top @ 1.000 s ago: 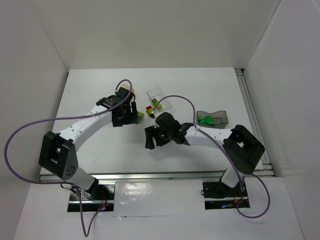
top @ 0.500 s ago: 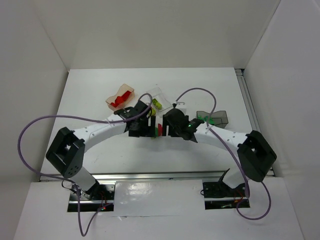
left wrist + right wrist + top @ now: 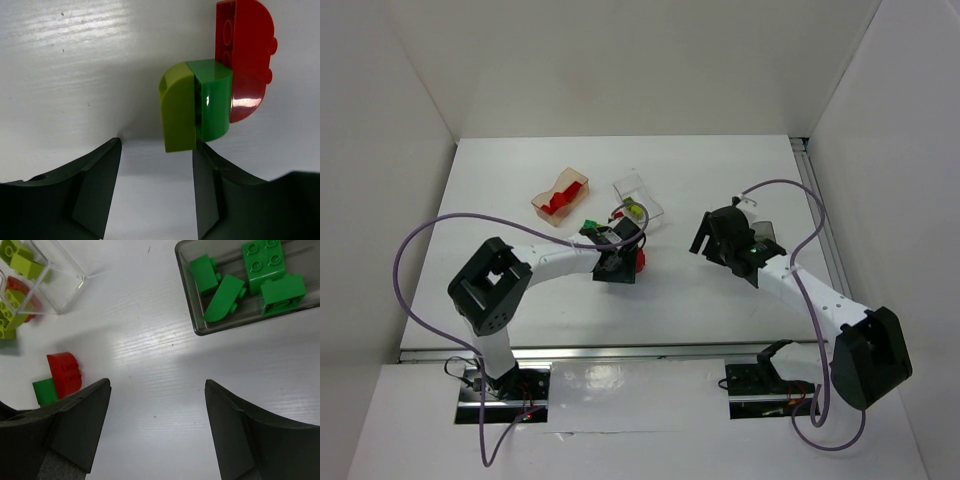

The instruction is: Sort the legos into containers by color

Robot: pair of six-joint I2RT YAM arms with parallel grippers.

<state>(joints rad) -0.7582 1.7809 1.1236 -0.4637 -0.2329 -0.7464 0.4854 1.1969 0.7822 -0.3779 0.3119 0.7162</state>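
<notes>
Three bricks touching in row on table: yellow-green brick, green brick, red brick. My left gripper open, empty, lined up on yellow-green, guessing because end piece peels off easiest. My right gripper open, empty, beside smoky tub of green legos.

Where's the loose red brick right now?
Top view, centre: the red brick lies just ahead of the left pincer, against a green brick, below the clear tub.
</notes>
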